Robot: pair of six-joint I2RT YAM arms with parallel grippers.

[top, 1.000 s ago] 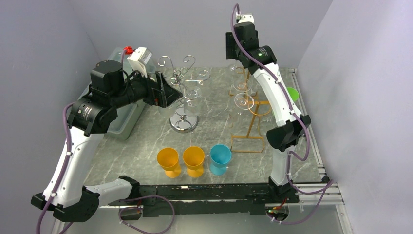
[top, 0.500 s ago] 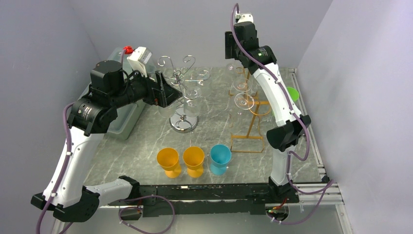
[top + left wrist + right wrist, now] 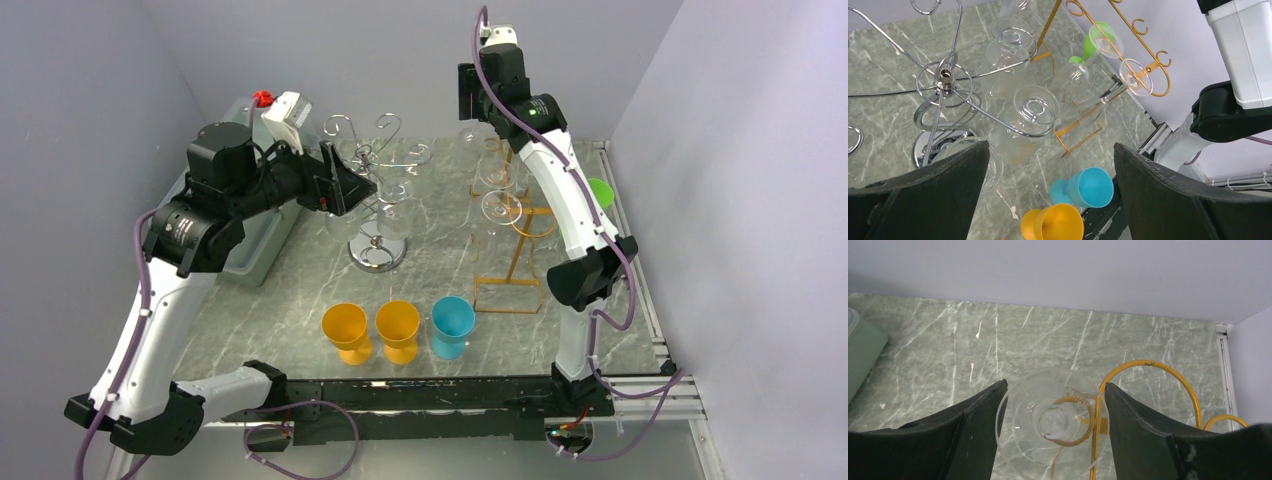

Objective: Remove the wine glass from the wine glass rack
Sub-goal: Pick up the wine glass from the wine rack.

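Wine glass (image 3: 1040, 440) hanging upside down on the gold wire rack (image 3: 1145, 362) at the back of the marble desk (image 3: 938, 340), its round foot pinched between the fingers of the right pincer (image 3: 1055, 385). Left pincer (image 3: 1050, 146) spread wide above a chrome rack (image 3: 943, 75) of glasses.

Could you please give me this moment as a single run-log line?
right pincer: shut on wine glass, hooked in gold rack | left pincer: open, empty, near chrome rack | step: lift-off under way
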